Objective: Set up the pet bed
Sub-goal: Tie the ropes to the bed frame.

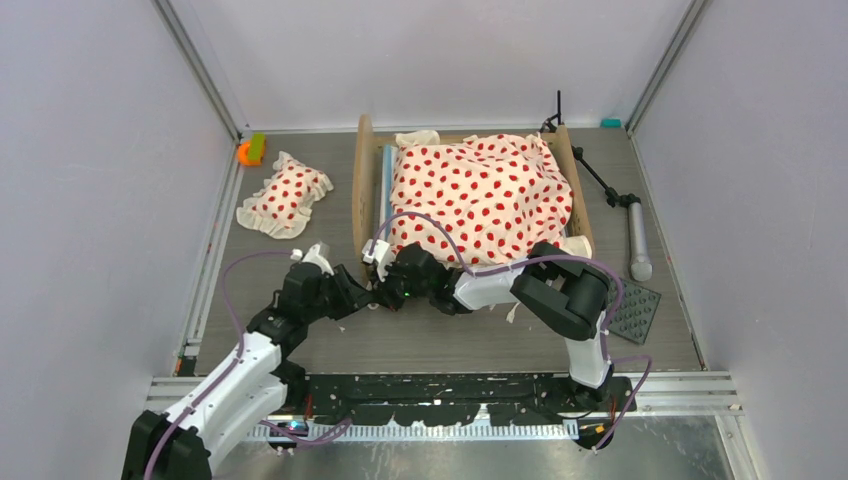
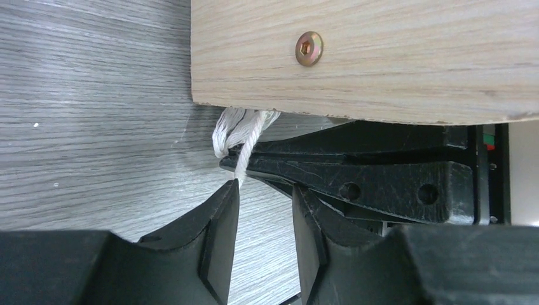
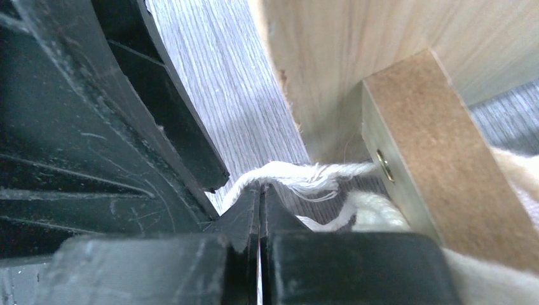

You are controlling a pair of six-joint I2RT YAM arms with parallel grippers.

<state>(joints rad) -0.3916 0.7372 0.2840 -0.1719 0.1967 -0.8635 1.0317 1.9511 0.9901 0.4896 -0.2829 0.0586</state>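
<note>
Right claw [image 3: 260, 194] is shut tight, pinching a white cord [image 3: 299, 173] at its tips, just below the near-left corner of the pet bed [image 1: 364, 190]. Left claw [image 2: 264, 190] meets it tip to tip, jaws apart with a narrow gap. 1 fingertip [image 2: 230, 190] touches the cord's hanging end, nothing clamped. Cord comes out from under a light-wood board [image 2: 381, 70]. Bed sits far middle of the desk [image 1: 330, 340], red-polka-dot bedding [image 1: 480, 190] heaped over it, striped mattress [image 1: 385, 185] showing at left. Matching pillow [image 1: 285, 195] lies left of bed. Black tripod stand [image 1: 620, 205] and studded mat [image 1: 636, 310] sit right.
</note>
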